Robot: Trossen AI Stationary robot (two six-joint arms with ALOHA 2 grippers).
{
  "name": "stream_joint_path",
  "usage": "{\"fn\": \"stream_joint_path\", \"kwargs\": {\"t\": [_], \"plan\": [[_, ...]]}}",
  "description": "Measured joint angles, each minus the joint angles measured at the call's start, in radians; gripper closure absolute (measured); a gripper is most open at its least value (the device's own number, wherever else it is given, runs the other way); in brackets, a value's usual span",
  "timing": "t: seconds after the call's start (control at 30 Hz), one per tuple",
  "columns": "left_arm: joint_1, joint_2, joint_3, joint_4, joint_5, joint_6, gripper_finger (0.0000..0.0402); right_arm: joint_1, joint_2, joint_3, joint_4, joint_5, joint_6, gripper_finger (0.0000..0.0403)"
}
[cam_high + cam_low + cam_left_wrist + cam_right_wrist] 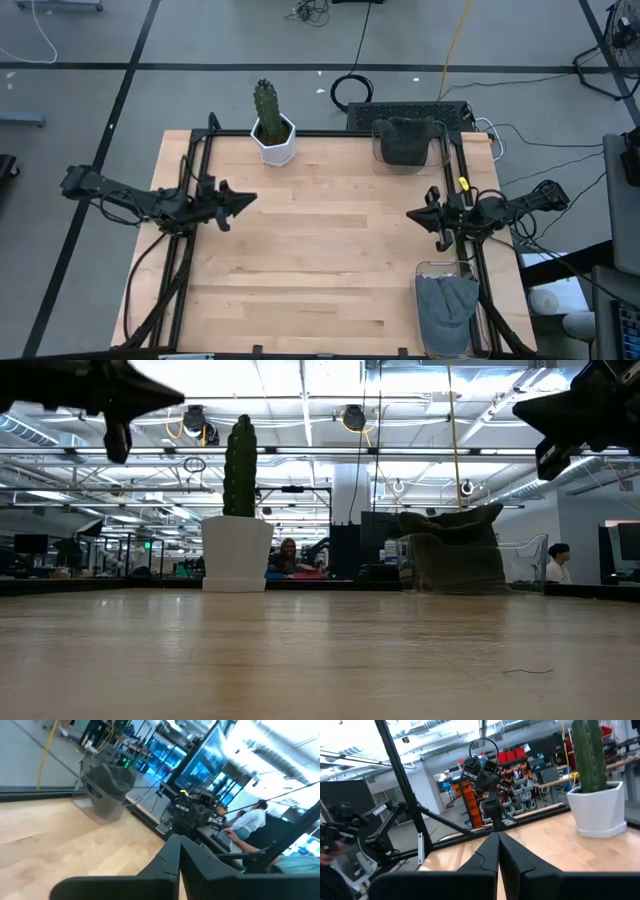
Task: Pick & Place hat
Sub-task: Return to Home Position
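The gray cap lies, seemingly crumpled, in the clear bin at the desk's right corner, low in the high view. Left jaws and right jaws hover apart, pressed closed.

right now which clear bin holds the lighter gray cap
The bin at the high view's bottom right; the far-edge bin holds a darker cap.

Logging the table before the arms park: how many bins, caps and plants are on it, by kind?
Transparent bins: 2, far bin and near bin, both along the right arm's side.
Caps: 2, dark cap in the far bin, gray cap in the near bin.
Potted cactus: 1.
Total: 5.
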Motion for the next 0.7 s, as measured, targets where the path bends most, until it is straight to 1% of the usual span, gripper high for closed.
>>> {"fn": "stream_joint_path", "kwargs": {"t": [0.1,0.2,0.23,0.3,0.33,0.43,0.57,0.63,0.7], "plan": [[0.02,-0.087,-0.124,0.126,0.057,0.037,0.0393,0.0,0.0,-0.001,-0.019,0.001,0.022,0.0403],[0.043,-0.158,-0.239,0.274,0.138,0.1,0.0394,0.0,0.001,-0.001,-0.046,0.001,-0.005,0.0403],[0.05,-0.178,-0.267,0.293,0.159,0.112,0.0397,0.0,0.001,-0.001,-0.046,0.003,-0.017,0.0403],[0.069,-0.211,-0.263,0.22,0.195,0.13,0.0397,0.0,0.001,-0.001,-0.043,0.005,-0.019,0.0403],[0.081,-0.224,-0.264,0.216,0.218,0.139,0.0395,0.0,0.001,-0.001,-0.04,0.01,-0.015,0.0403],[0.123,-0.243,-0.269,0.188,0.297,0.152,0.0393,0.0,0.001,-0.001,-0.007,0.066,0.001,0.0403],[0.193,-0.249,-0.269,0.153,0.406,0.165,0.0396,0.0,0.001,-0.001,0.036,0.107,-0.086,0.0403],[0.226,-0.247,-0.269,0.133,0.426,0.175,0.0389,0.0,0.001,-0.001,0.051,0.107,-0.126,0.0403],[0.25,-0.248,-0.269,0.118,0.427,0.203,0.0384,0.0,0.002,-0.001,0.051,0.107,-0.132,0.0403]]}}
